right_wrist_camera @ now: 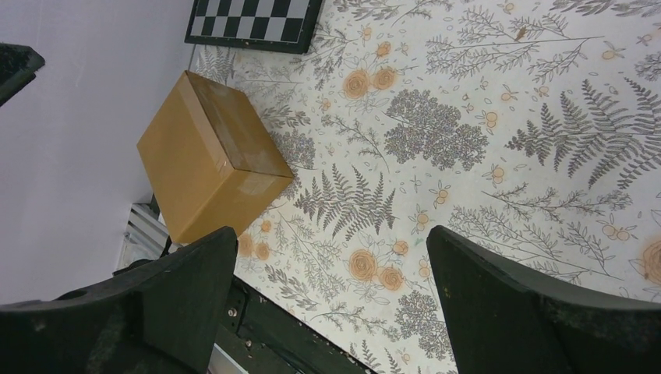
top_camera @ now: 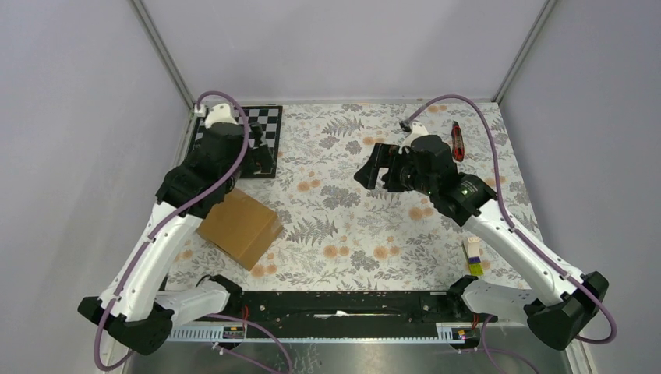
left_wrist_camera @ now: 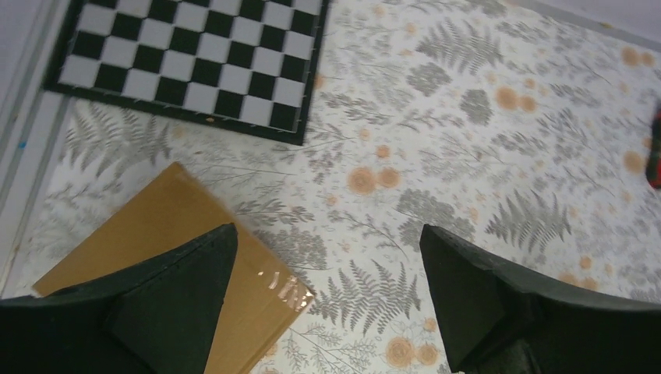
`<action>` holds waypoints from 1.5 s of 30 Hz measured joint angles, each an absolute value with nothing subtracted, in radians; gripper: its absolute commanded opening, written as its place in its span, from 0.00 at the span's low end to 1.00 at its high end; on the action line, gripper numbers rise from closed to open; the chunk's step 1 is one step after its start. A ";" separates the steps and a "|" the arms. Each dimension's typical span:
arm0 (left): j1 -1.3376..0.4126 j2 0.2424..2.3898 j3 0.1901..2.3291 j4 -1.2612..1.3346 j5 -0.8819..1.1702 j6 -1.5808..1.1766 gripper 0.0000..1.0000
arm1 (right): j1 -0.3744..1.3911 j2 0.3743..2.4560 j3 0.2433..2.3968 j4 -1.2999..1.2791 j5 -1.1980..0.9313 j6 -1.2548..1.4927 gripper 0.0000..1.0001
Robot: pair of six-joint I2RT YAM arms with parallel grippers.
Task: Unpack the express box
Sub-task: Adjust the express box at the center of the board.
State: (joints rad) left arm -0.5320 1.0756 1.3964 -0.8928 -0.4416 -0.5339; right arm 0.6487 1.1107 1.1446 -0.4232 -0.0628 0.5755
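The express box [top_camera: 240, 227] is a plain brown carton with clear tape on its seams, closed, lying on the floral cloth at the near left. My left gripper [top_camera: 262, 160] hangs open above the cloth just beyond the box, near the chessboard's front edge. In the left wrist view the express box [left_wrist_camera: 156, 226] lies partly under the left finger [left_wrist_camera: 175, 300], with nothing between the jaws of the left gripper [left_wrist_camera: 327, 249]. My right gripper [top_camera: 372, 167] is open in mid-air over the table's middle. It faces the express box [right_wrist_camera: 206, 167], well apart from it, and the right gripper [right_wrist_camera: 331, 249] holds nothing.
A black-and-white chessboard [top_camera: 263, 131] lies at the far left. A red-handled cutter [top_camera: 457, 141] rests at the far right. A small yellow-and-white block [top_camera: 472, 255] stands near the right arm. Grey walls close in the left, back and right sides.
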 measured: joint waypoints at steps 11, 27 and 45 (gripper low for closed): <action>0.025 1.015 1.180 -0.968 -0.331 -0.579 0.99 | 0.649 1.216 1.092 -0.333 -0.178 0.583 0.99; 0.351 0.977 0.882 -0.751 -0.162 -0.657 0.99 | 0.649 1.233 1.034 -0.260 -0.252 0.577 0.99; 0.267 0.938 0.660 -0.356 0.173 -0.791 0.99 | 0.649 1.197 0.962 -0.253 -0.248 0.554 0.99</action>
State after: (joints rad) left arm 0.2668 0.9379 0.6601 -0.3561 0.1734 -0.7914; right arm 0.6487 1.1973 0.9619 -0.2531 -0.2478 0.5537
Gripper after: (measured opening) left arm 0.989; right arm 0.990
